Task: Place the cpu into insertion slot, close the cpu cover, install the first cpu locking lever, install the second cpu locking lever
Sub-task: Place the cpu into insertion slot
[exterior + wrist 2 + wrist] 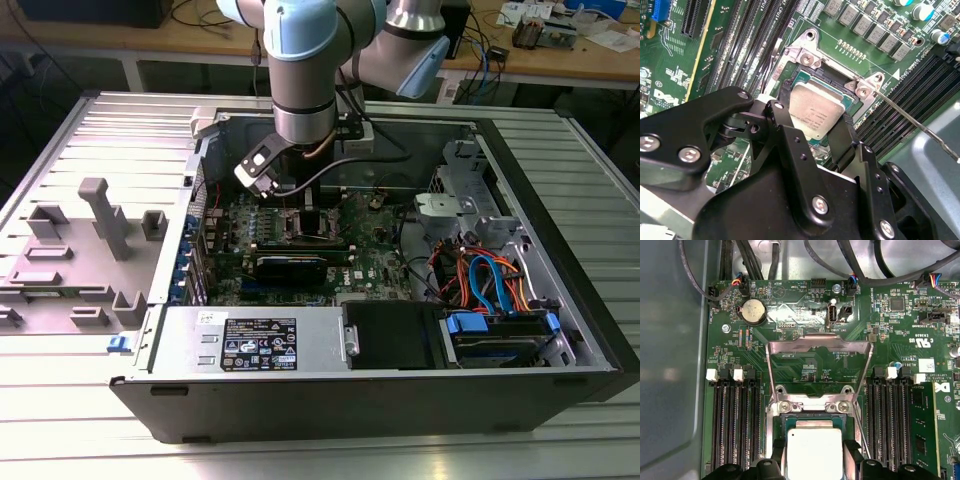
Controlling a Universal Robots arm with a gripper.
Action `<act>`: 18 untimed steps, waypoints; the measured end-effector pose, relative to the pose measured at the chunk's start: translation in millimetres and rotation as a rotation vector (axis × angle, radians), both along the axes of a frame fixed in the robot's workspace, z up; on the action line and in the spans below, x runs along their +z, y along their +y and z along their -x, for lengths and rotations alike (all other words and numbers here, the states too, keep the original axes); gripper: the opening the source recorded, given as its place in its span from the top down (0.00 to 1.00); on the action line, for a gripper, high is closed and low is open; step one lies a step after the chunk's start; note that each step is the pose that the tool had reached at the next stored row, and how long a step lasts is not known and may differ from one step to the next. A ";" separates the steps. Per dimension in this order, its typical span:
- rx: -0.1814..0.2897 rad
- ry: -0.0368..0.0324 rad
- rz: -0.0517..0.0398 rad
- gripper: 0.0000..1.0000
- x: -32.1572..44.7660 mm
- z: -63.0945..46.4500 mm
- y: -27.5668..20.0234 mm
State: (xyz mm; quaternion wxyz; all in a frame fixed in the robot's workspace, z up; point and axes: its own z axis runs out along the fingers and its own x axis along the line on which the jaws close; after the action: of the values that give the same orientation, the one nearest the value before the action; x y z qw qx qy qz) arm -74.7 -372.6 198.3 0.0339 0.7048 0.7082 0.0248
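The open cpu cover [785, 347] blocks one side of the insertion slot [812, 403], and memory slots [735, 430] flank two others.

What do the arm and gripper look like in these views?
The arm has round silver-grey segments with pale blue joint caps. At its wrist sits a black-and-white bracket with black cabling beside it. The gripper is matte black: flat angular linkage plates dotted with silver screw heads, ending in narrow black fingers.
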 end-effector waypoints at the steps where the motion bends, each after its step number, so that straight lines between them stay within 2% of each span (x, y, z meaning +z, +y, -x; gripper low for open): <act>1: 0.000 0.0000 0.0000 0.46 0.0 0.0 0.0; 10: 0.000 0.0001 0.0000 0.44 0.0 -0.2 0.0; 11: 0.000 0.0001 0.0000 0.38 0.0 -0.2 0.0; 18: 0.000 0.0000 0.0000 0.38 0.0 -0.3 0.0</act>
State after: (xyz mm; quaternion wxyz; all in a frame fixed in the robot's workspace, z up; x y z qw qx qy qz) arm -74.4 -372.6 198.4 0.0339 0.7048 0.7082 0.0247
